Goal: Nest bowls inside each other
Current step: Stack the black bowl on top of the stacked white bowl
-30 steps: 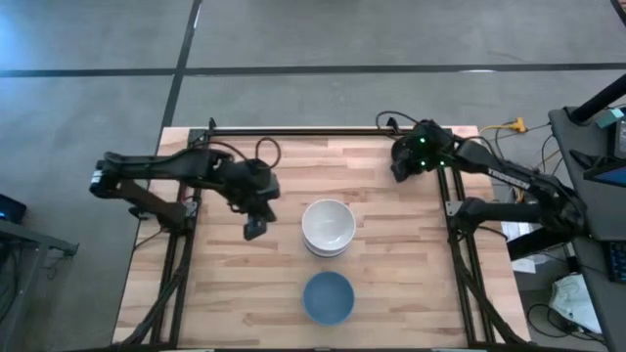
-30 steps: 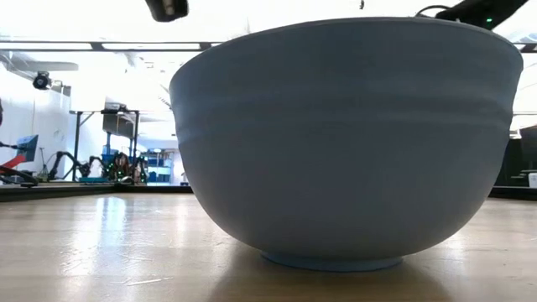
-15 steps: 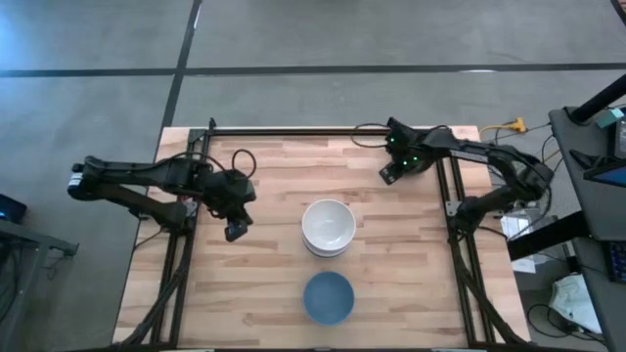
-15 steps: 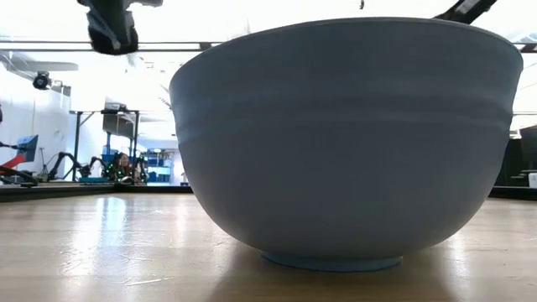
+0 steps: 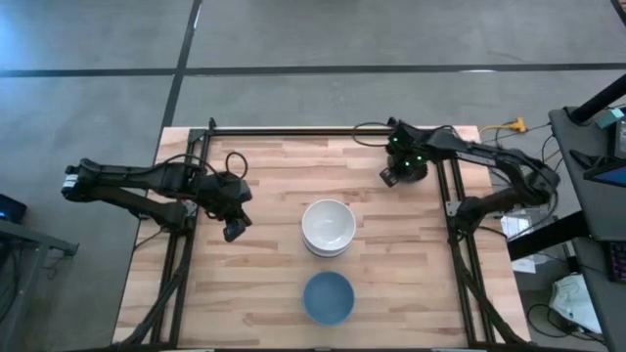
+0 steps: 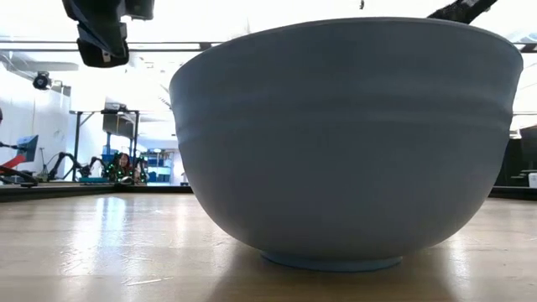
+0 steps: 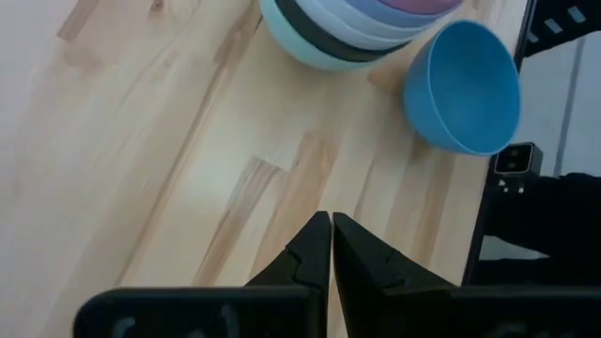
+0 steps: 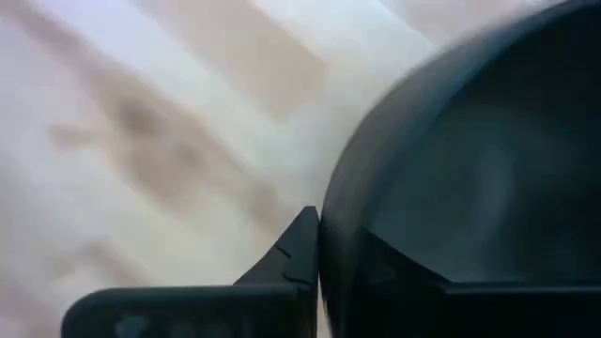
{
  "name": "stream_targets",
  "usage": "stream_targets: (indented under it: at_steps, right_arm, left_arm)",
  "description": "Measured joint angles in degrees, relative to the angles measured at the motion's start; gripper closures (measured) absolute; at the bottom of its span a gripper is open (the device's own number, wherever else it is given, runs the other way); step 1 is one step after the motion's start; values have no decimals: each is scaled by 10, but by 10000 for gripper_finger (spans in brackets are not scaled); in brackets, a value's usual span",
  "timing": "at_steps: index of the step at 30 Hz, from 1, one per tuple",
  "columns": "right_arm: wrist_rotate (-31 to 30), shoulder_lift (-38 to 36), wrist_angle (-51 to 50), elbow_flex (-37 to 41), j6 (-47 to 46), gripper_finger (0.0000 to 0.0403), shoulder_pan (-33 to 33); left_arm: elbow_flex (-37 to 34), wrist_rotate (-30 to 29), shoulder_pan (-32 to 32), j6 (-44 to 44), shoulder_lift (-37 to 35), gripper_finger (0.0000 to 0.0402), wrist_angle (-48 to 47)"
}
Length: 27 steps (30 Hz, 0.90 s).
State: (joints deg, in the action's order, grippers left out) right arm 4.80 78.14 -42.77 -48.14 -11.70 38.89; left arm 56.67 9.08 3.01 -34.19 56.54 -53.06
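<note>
A stack of several nested bowls (image 5: 328, 227) stands mid-table, white on top; in the left wrist view its lowest bowl (image 7: 310, 47) is mint green. A blue bowl (image 5: 328, 297) stands alone on its foot near the front edge and fills the low view (image 6: 348, 143). My left gripper (image 5: 233, 231) hovers shut and empty, left of the stack, its fingertips (image 7: 331, 235) together. My right gripper (image 5: 390, 176) is at the far right of the table, shut on a black bowl (image 8: 470, 188), which the gripper hides in the high view. My right gripper has the black bowl's rim (image 8: 340, 178) between its two fingers. One finger (image 8: 299, 252) is outside the wall and the other inside the hollow. Whether the bowl rests on the table or is lifted, I cannot tell.
Bare wooden table lies between the stack and my left gripper and along the near left. Black frame rails (image 5: 293, 131) run along the far edge and both sides. The right arm (image 5: 479, 152) stretches along the far right corner.
My left gripper has drawn back from the stack toward the table's left edge and come down somewhat, staying shut. My right arm has stretched out along the far edge, its gripper shifting slightly toward the table's left. The stack and the blue bowl have stayed put.
</note>
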Motion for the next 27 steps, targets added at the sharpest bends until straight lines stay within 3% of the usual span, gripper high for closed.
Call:
stream_targets:
  at_steps: [5, 8, 15, 20, 24, 27]
  right_arm:
    - [98, -109, -4, -10, -10, 393, -26]
    - [138, -180, 21, -13, -23, 393, -78]
    - [99, -294, 188, -15, -46, 394, -290]
    - [91, -263, 289, -20, -49, 394, -449]
    - [101, -175, 242, -75, -77, 394, -533]
    - [50, -96, 217, -143, -9, 394, -575]
  left_arm:
    - [-17, 0, 0, 5, -4, 402, 25]
    - [-39, 0, 0, 17, -5, 402, 44]
    - [-87, 0, 0, 20, -1, 402, 67]
    - [-115, 0, 0, 35, -4, 402, 82]
    - [-122, 1, 0, 50, -4, 402, 81]
    - [-122, 3, 0, 73, -4, 402, 81]
